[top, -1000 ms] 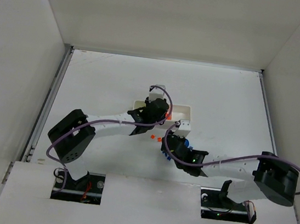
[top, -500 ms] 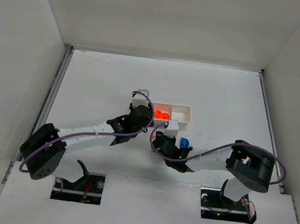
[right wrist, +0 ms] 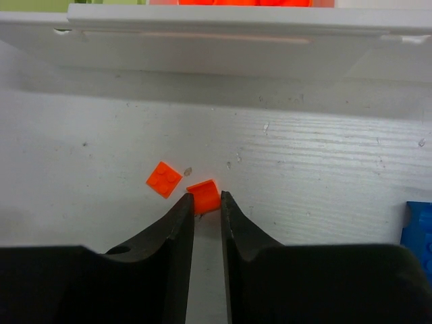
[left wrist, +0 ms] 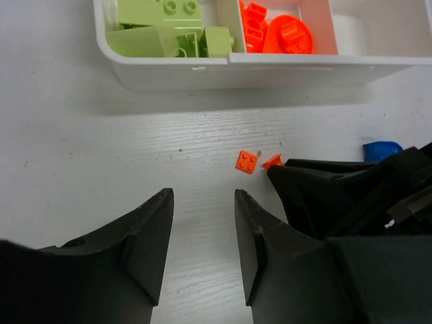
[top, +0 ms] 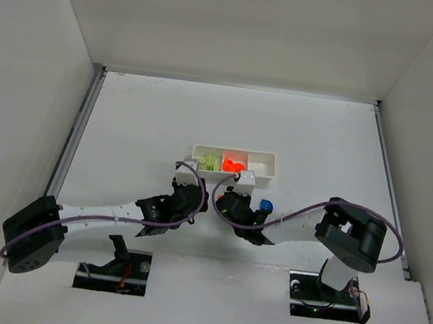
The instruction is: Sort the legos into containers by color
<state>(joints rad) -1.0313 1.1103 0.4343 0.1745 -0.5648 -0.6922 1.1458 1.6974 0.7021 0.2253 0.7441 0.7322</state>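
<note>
The containers are one white tray (top: 273, 168) with three compartments. Its left one holds lime green legos (left wrist: 169, 27) and its middle one orange legos (left wrist: 280, 34). In front of the tray, a small orange brick (right wrist: 202, 192) lies on the table. My right gripper (right wrist: 205, 199) is shut on it, one fingertip against each side. A flat orange square plate (right wrist: 164, 179) lies just left of it. A blue lego (right wrist: 420, 229) sits to the right. My left gripper (left wrist: 202, 202) hangs open over bare table, short of the tray, with nothing between its fingers.
The tray's right compartment (top: 262, 167) looks white inside, with no brick visible. The two grippers are close side by side; the right one's black body (left wrist: 337, 196) fills the lower right of the left wrist view. White walls enclose the table (top: 142, 120).
My left arm has pulled back from over the tray towards the near edge, gripper open. My right gripper has shifted left and closed onto the small orange brick.
</note>
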